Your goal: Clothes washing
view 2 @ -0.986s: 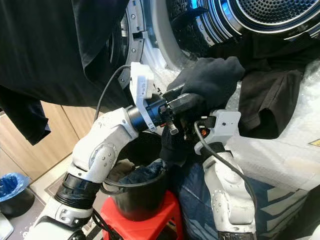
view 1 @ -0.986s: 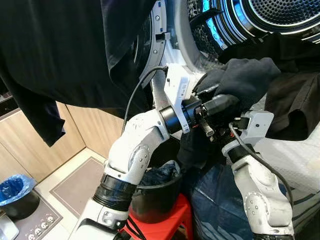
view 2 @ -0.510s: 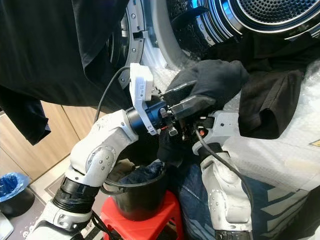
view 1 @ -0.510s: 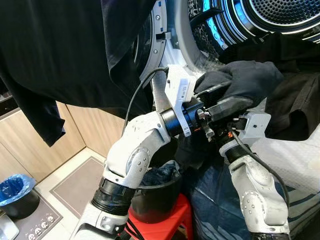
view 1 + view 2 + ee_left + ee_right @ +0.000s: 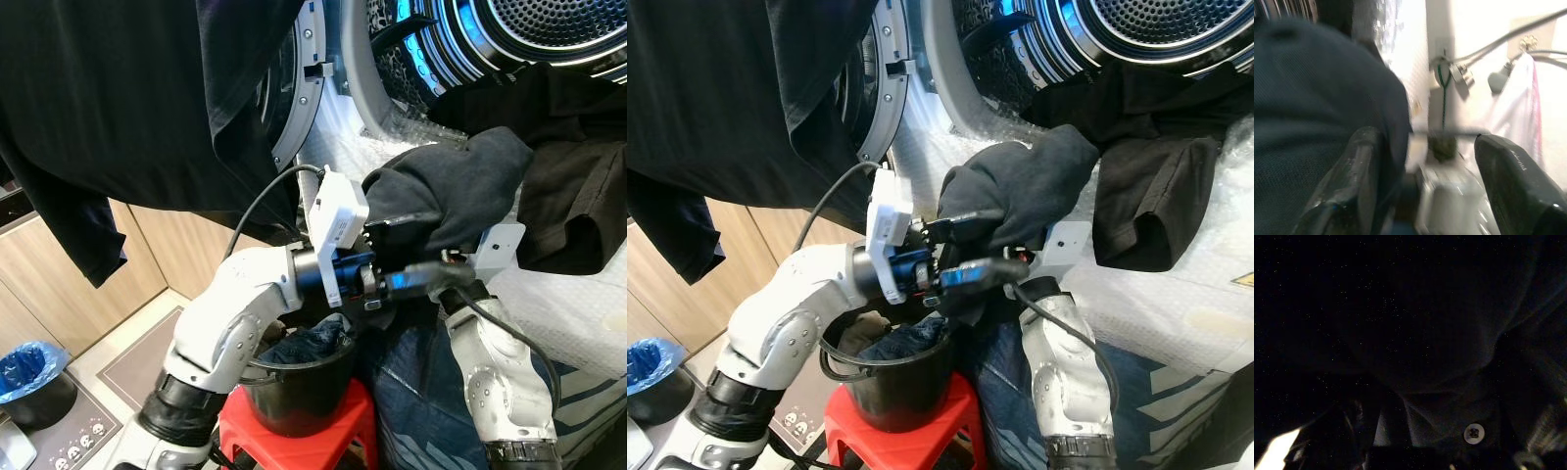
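A dark grey garment (image 5: 451, 181) is bunched in front of the washer opening, draped over the end of my right arm. My right gripper is buried under it; its white wrist mount (image 5: 498, 250) shows just below. The right wrist view is very dark, with cloth and a small button (image 5: 1474, 432). My left gripper (image 5: 441, 245) is open just left of the garment, one finger against the cloth and the other below it. In the left wrist view both fingers (image 5: 1354, 176) stand apart, cloth beside one.
The washer drum (image 5: 549, 29) is open at upper right, with dark clothes (image 5: 578, 196) hanging over its lip. A black bucket (image 5: 294, 397) of blue clothes sits on a red stool (image 5: 323, 441) below my arms. A big black cloth (image 5: 118, 108) hangs at upper left. A blue bin (image 5: 29, 367) stands on the floor.
My left gripper has opened, let go of the dark garment and pulled back down and to the left. The garment stays on my right arm, at about the same height.
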You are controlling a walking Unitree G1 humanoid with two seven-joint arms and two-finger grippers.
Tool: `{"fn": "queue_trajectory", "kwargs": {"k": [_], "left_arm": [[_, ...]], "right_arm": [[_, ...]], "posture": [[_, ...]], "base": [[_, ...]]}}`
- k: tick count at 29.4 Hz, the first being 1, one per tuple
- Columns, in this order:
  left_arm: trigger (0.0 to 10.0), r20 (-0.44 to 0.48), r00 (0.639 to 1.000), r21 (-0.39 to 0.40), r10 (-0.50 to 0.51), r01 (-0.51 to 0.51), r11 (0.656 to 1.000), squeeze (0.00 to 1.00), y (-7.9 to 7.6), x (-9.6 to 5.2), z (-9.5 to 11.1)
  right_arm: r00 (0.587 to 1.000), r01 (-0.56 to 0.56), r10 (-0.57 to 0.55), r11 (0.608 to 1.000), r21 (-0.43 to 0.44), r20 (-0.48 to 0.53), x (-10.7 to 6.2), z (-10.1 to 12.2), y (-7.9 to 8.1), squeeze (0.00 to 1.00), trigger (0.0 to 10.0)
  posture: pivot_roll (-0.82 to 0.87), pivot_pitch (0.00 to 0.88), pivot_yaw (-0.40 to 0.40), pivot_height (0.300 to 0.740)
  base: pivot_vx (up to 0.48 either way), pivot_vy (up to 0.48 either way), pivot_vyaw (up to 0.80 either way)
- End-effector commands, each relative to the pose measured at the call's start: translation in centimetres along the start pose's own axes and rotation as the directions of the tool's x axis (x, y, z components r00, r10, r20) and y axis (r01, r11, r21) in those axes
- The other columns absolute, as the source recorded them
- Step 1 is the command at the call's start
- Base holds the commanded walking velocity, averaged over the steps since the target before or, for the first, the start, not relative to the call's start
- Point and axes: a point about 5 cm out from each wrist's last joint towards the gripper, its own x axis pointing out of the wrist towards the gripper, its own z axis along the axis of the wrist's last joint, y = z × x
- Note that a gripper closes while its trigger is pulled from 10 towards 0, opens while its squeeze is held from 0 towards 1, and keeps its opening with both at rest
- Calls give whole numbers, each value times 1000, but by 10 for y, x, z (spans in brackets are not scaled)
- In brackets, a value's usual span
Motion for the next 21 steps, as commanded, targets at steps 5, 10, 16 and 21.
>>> {"fn": "queue_trajectory", "kwargs": {"k": [5, 10, 16, 21], "left_arm": [[10000, -100, 993, -8, -57, 56, 998, 1000, -11, -14, -10], [10000, -119, 992, 19, -41, 44, 999, 0, -12, -25, -11], [10000, -184, 980, 9, -70, 72, 997, 0, -20, -43, -19], [10000, -266, 964, 20, -23, 29, 999, 0, -24, -56, -33]], "right_arm": [[995, -39, 38, 999, 10, 88, 15, 20, -2, 0, 0], [993, -57, 56, 998, 12, 103, 18, 26, -8, 0, 0], [980, -128, 125, 992, 4, 156, 17, 42, -12, 0, 0], [948, -250, 243, 968, 10, 206, 13, 62, -13, 0, 1294]], "posture": [[-46, 0, 97, 740], [-46, 0, 92, 740], [-47, 0, 88, 740], [-49, 0, 86, 740]], "base": [[0, 0, 0], [0, 0, 0], [0, 0, 0], [0, 0, 0]]}}
